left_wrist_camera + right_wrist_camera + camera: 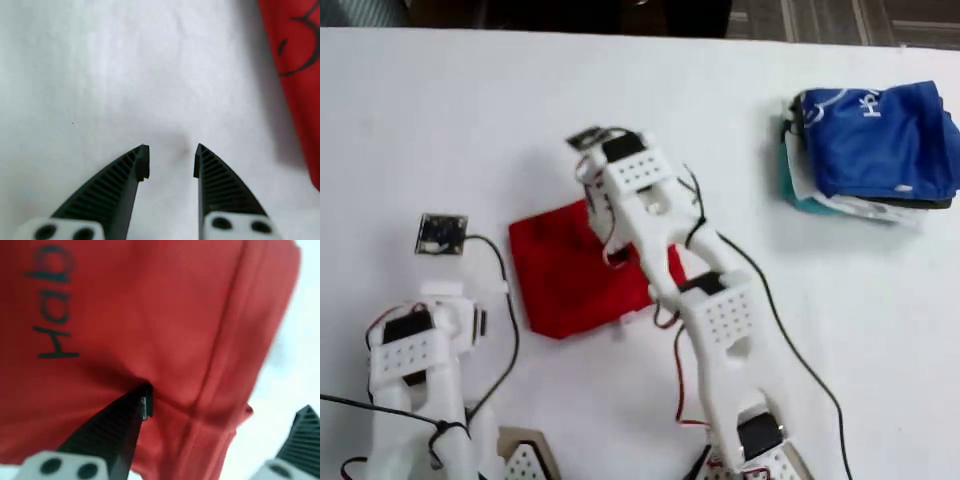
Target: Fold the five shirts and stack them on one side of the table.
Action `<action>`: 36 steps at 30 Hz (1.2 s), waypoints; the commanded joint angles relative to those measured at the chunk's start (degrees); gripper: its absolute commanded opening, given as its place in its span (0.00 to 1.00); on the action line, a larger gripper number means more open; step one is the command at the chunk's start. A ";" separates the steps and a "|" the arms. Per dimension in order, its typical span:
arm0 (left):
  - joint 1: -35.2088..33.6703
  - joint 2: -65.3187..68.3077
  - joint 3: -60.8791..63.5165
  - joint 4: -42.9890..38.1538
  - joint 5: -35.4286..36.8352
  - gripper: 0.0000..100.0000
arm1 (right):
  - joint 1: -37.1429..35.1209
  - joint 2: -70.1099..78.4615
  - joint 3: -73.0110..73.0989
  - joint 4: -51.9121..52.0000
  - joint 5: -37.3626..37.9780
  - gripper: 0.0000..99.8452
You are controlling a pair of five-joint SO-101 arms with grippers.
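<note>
A folded red shirt [565, 275] with black lettering lies at the middle of the white table. My right arm [640, 190] hangs over its far right part. My right gripper [225, 412] is open wide, one fingertip [142, 402] resting on the red shirt [150, 315] near its folded edge, the other past the edge over the table. My left gripper [171, 162] is open above bare table, with the red shirt [295, 60] off to one side. A stack of folded shirts [870, 145], blue on top, sits at the far right.
My left arm [415, 350] stands at the near left of the table [440, 110]. Black and red cables [790, 340] trail beside the right arm's base. The far left is bare white surface.
</note>
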 commanded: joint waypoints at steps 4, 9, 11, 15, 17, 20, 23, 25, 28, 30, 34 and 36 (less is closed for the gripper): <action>-0.35 -0.88 -0.13 -0.88 0.09 0.17 | 0.04 7.69 -1.67 0.40 0.09 0.41; -0.35 -0.88 -0.13 -0.88 0.09 0.17 | -0.48 9.01 -4.92 5.23 0.53 0.10; -0.35 -0.88 -0.13 -0.88 0.09 0.17 | -0.48 8.92 -5.01 5.49 0.53 0.02; -0.35 -0.88 -0.13 -0.88 0.18 0.17 | -0.22 8.75 -5.10 5.49 0.53 0.02; -0.35 -0.88 -0.13 -0.88 0.18 0.17 | 0.04 8.40 -5.27 5.58 0.53 0.02; -0.35 -0.88 -0.13 -0.88 0.18 0.17 | 1.45 5.32 -5.45 5.58 0.62 0.02; -0.35 -0.88 -0.13 -0.88 0.18 0.17 | 3.47 -1.54 -5.45 5.58 3.08 0.02; -0.35 -0.88 -0.13 -0.88 0.18 0.17 | 4.62 -7.25 -4.84 5.58 8.00 0.02; -0.35 -0.88 -0.04 -0.97 0.18 0.17 | 6.90 -15.69 -3.08 5.58 14.59 0.02; -0.35 -0.88 -0.04 -0.97 0.18 0.17 | 9.10 -20.79 -0.97 5.58 17.67 0.02; -0.35 -0.88 -0.04 -0.97 0.18 0.17 | 15.52 -29.32 1.23 5.58 21.89 0.02; -0.35 -0.88 -0.04 -0.97 0.18 0.17 | 19.12 -32.66 1.14 5.58 25.76 0.02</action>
